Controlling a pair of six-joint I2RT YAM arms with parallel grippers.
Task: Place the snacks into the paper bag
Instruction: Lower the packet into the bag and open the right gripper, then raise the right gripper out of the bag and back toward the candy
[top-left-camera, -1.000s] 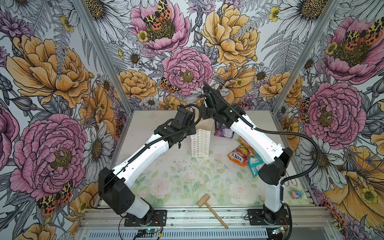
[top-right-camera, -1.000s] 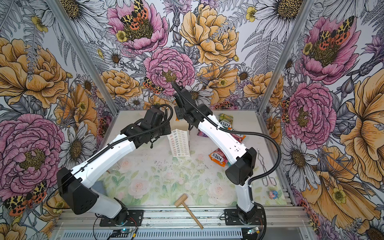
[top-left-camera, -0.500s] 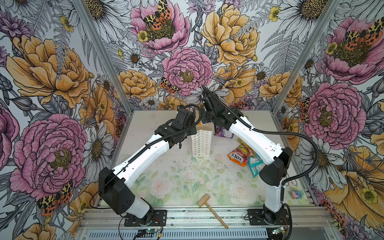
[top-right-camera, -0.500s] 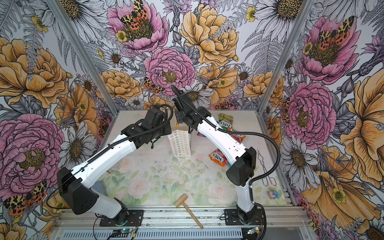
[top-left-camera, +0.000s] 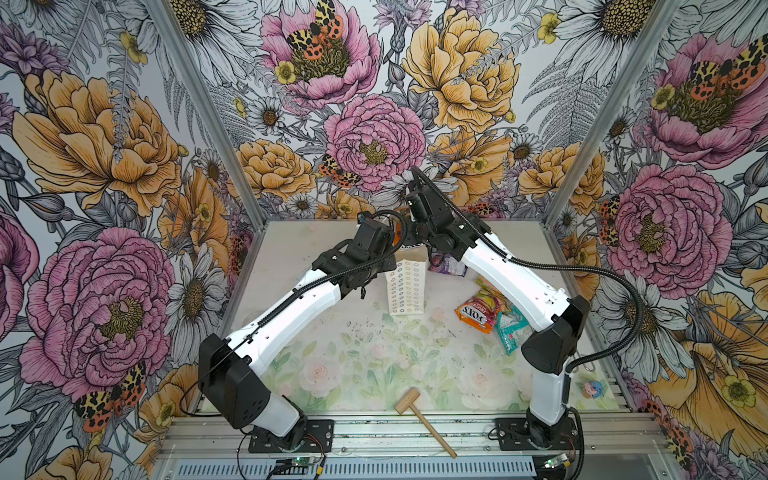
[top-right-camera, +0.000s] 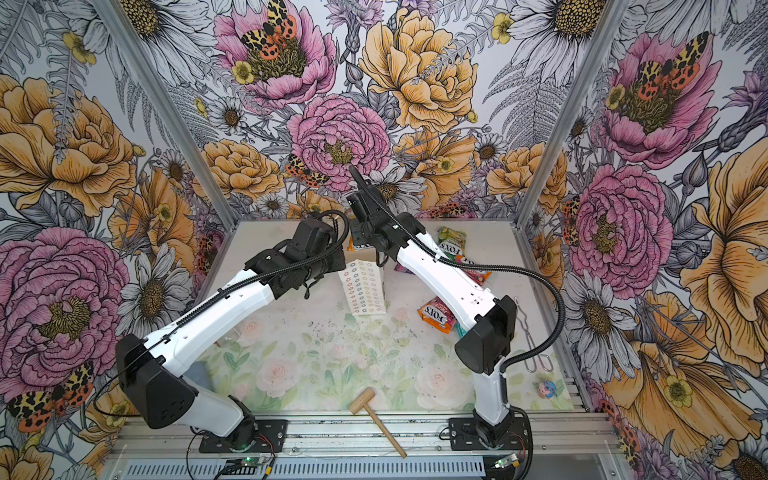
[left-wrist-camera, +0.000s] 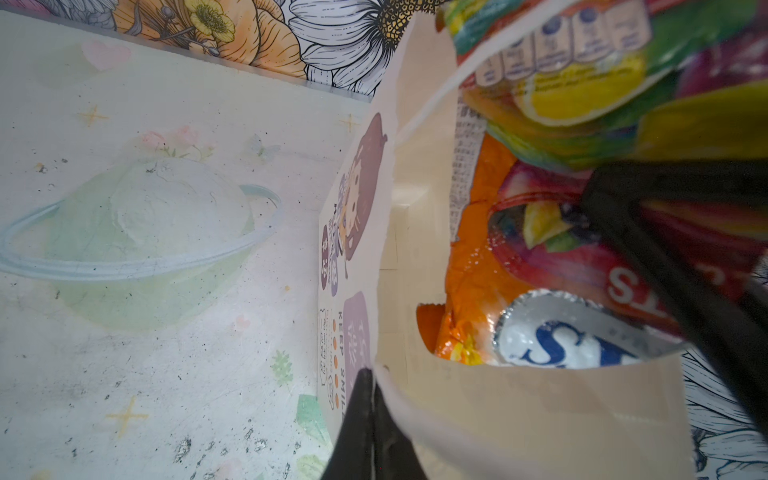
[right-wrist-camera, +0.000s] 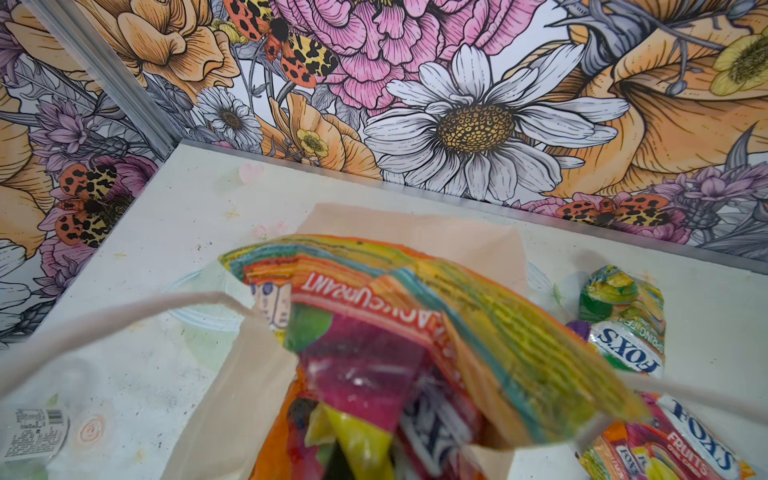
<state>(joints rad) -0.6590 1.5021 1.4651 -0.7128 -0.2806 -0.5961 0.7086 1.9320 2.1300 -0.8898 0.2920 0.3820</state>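
Paper bag (top-left-camera: 406, 286) standing far centre. Your left gripper (left-wrist-camera: 370, 399) pinching bag rim, closed tight; right gripper (left-wrist-camera: 615, 195) clamping orange FOX'S packet (right-wrist-camera: 436, 316) over mouth. Waiting right: orange-red packets (top-left-camera: 478, 316), teal packet (top-left-camera: 512, 328), purple packet (top-left-camera: 448, 266), green packet (top-right-camera: 452, 241).

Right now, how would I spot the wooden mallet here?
Look at the table's near edge, around the middle. The wooden mallet lies there, handle reaching onto the metal rail. It's the only plain wood thing; the snacks are glossy coloured packets.
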